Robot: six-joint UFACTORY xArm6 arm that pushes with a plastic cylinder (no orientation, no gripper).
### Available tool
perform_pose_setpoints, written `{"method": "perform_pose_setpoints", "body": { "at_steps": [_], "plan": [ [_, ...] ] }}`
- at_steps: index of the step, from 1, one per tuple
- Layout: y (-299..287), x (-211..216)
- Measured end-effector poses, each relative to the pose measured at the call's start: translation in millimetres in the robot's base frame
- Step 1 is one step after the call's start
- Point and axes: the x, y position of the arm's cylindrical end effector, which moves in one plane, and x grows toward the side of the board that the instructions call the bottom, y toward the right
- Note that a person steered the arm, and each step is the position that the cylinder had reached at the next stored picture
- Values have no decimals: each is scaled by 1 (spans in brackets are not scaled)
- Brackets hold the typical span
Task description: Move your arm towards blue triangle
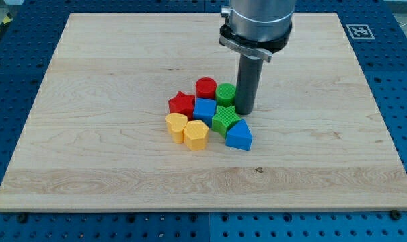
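Note:
The blue triangle (pixel 239 136) lies at the lower right of a tight cluster of blocks on the wooden board (pixel 109 67). My tip (pixel 245 111) rests on the board just right of the green cylinder (pixel 225 93), a short way above the blue triangle. A green star (pixel 226 118) lies between them, touching the triangle's upper left.
The cluster also holds a red cylinder (pixel 205 88), a red star (pixel 182 105), a blue cube (pixel 204 110), a yellow heart-like block (pixel 176 125) and a yellow hexagon (pixel 196 135). A marker tag (pixel 359 31) sits at the board's top right corner. Blue perforated table surrounds the board.

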Motion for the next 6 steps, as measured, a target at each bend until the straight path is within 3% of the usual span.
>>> {"method": "perform_pose_setpoints", "body": {
  "at_steps": [2,3,4,6],
  "plan": [
    [-10,-1],
    [41,11],
    [62,30],
    [35,101]
  ]
}}
